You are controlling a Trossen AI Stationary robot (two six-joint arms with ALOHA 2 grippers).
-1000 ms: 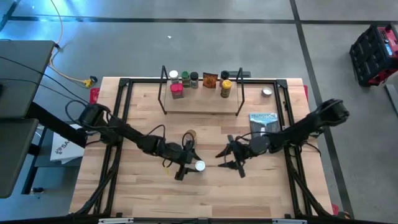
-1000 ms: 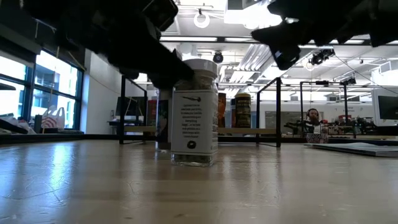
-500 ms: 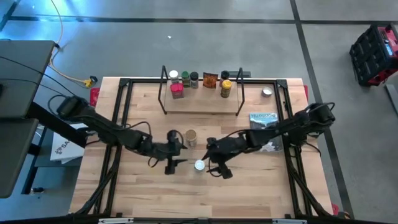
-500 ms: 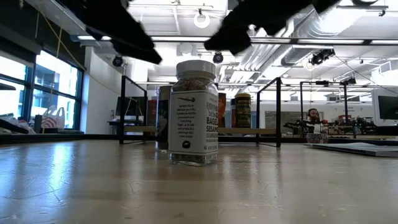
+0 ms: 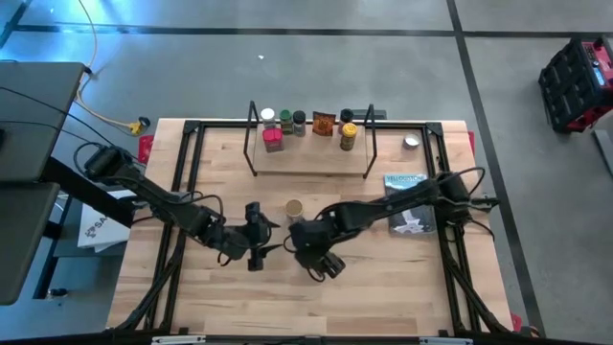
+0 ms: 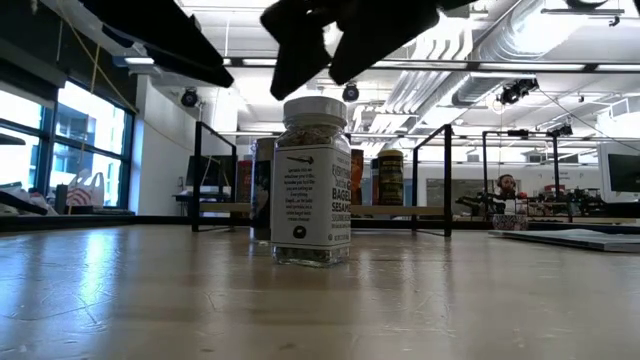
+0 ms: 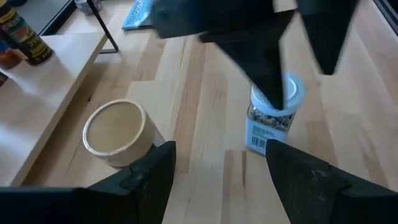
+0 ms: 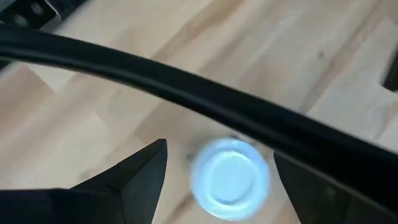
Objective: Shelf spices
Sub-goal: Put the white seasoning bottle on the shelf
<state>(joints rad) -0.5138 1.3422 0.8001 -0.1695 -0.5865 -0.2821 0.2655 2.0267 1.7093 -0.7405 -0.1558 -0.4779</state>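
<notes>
Spices, high view: seven stand on the shelf (image 5: 306, 161) at upper centre, among them a white jar (image 5: 268, 116), a red box (image 5: 273, 141), a brown packet (image 5: 323, 124) and a yellow jar (image 5: 348, 137). A tan jar (image 5: 294, 210) is on the worktop (image 5: 402, 287) at centre. The white-lidded jar is hidden under the right arm.
Grippers, high view: the left gripper (image 5: 254, 244) has pulled back to the left of centre. The right gripper (image 5: 324, 261) has swung in over the spot where the jar stood.
Low view: the white-lidded jar (image 6: 312, 180) stands upright and alone on the worktop at centre. The right gripper (image 6: 315, 82) hangs just above its lid, not touching. The shelf (image 6: 330, 208) is well behind.
Left wrist view: the left fingers (image 7: 149, 174) are spread wide and empty. The tan jar (image 7: 118, 134) is at lower left and the white-lidded jar (image 7: 273, 118) at centre right, with the other arm's dark fingers over it.
Right wrist view: the right fingers (image 8: 137, 180) are spread, one on each side of the round white lid (image 8: 230, 178) at lower centre. A black cable (image 8: 186, 93) crosses the frame.
Change: the left gripper let the jar go and backed off, while the right one widened and moved above it.
Meaning: this looks like a handover by way of the worktop. The right gripper likely descends and pinches next, then carries the jar up to the shelf. The tan jar is still unshelved.
</notes>
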